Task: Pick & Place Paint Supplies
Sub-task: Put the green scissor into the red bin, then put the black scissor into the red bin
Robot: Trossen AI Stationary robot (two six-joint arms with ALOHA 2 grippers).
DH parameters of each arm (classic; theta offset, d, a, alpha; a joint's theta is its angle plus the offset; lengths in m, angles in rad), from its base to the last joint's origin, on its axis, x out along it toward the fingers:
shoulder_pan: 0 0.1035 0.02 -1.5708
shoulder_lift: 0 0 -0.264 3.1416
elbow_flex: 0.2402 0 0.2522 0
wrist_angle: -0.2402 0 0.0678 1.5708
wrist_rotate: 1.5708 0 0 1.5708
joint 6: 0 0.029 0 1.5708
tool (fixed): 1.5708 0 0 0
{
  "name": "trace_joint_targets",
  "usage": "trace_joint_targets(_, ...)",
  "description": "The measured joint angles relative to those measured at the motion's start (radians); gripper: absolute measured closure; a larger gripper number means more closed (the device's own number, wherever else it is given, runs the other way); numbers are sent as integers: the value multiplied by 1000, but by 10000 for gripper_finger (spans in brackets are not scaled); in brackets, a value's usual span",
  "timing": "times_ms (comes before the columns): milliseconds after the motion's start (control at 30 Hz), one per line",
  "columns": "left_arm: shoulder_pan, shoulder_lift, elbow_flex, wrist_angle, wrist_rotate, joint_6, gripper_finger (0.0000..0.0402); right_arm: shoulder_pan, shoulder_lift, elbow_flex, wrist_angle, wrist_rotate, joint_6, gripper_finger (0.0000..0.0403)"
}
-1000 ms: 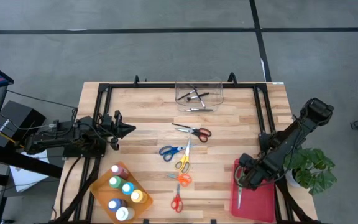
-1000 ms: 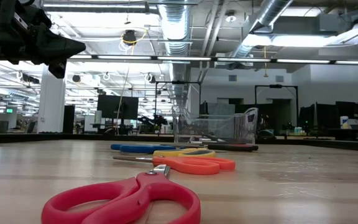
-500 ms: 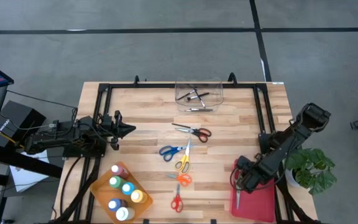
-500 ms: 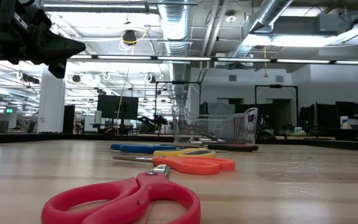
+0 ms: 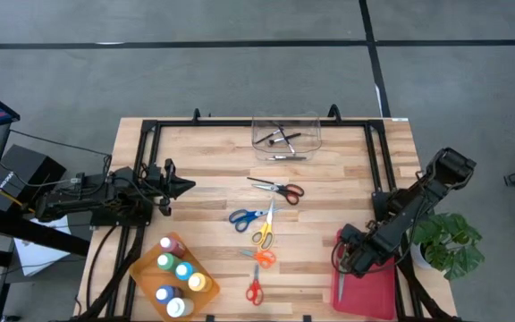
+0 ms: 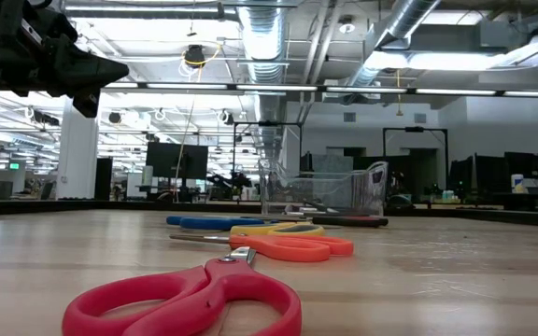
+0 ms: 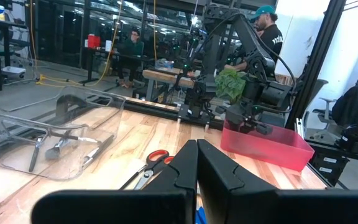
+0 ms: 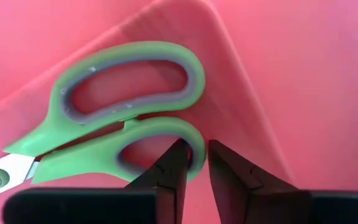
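Note:
Green-handled scissors (image 8: 104, 124) lie flat on the floor of the red bin (image 5: 369, 288) at the table's near right. My right gripper (image 8: 194, 148) points down into the bin (image 8: 303, 74), slightly open, its fingers on either side of one handle loop's rim. Several more scissors lie in mid-table: dark red (image 5: 280, 189), blue (image 5: 247, 216), yellow (image 5: 264, 235), orange (image 5: 262, 258) and red (image 5: 254, 292). Paint bottles stand in an orange tray (image 5: 141, 268). My left gripper (image 5: 186, 186) waits shut and level at the table's left. My right gripper comes from above, one finger (image 8: 174, 155) inside the scissors' lower handle loop (image 8: 194, 163) and the other outside it. A strip of red shows between the outer finger and the rim. Whether the inner finger touches the rim I cannot tell. The scissors rest on the bin's floor.
A clear bin (image 5: 284, 136) with thin dark brushes stands at the far edge. A black frame (image 5: 150, 134) runs along the table's sides. A potted plant (image 5: 450, 241) stands off the right edge. A person (image 7: 267, 25) stands beyond the table.

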Motion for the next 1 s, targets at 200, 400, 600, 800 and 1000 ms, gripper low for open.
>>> trace_joint_targets(200, 0, 0, 0, 0, 0, 0, 402, -2, 0, 0, 18, -3, 0, 316)
trace_joint_targets(400, 0, 0, 0, 0, 0, 0, 402, -2, 0, 21, 12, -4, -8, 292)
trace_joint_targets(600, 0, 0, 0, 0, 0, 0, 401, -2, 0, 39, -22, -4, -9, 267)
trace_joint_targets(800, 0, 0, 0, 0, 0, 0, 401, -2, 0, 89, -76, -4, -35, 251)
trace_joint_targets(1000, 0, 0, 0, 0, 0, 0, 402, -3, 0, 187, -183, -4, -80, 249)
